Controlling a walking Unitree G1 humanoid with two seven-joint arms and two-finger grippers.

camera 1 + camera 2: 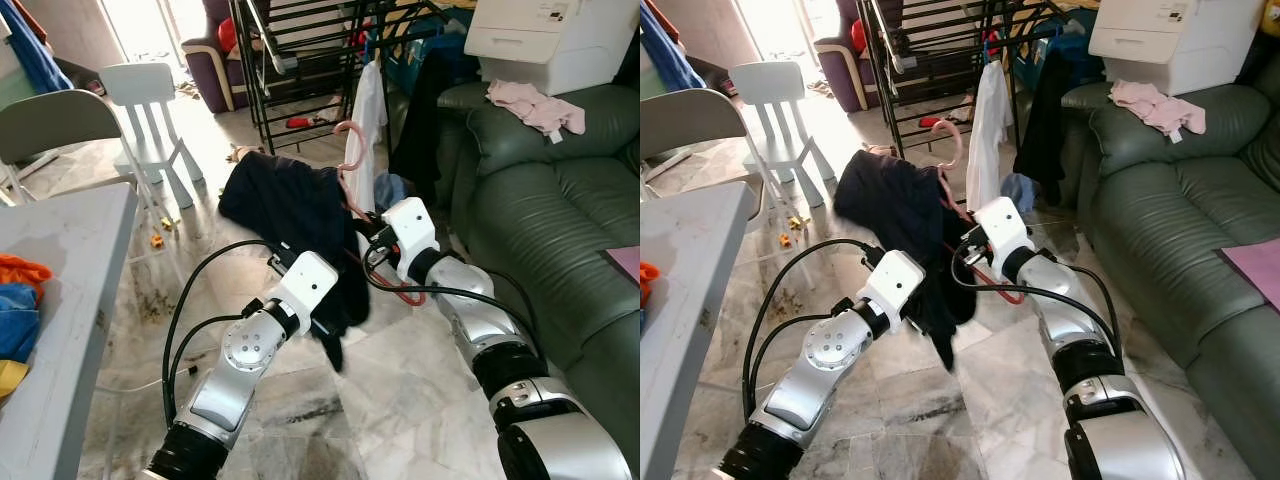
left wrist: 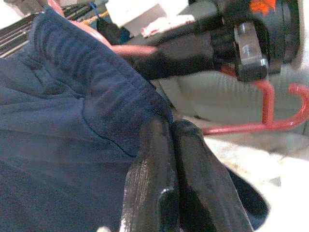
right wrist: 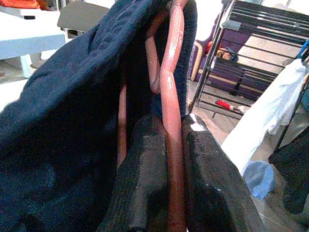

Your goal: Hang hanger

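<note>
The right gripper [image 3: 174,159], fingers clamped on the pink hanger [image 3: 173,96], holds it hook-up short of the drying rack [image 1: 300,60]; the left gripper [image 2: 171,159] pinches the dark garment [image 1: 290,205].

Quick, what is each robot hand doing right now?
Left gripper: shut, pinching the edge of the dark navy cloth garment.
Right gripper: shut on the pink-red plastic hanger that carries the garment.
</note>
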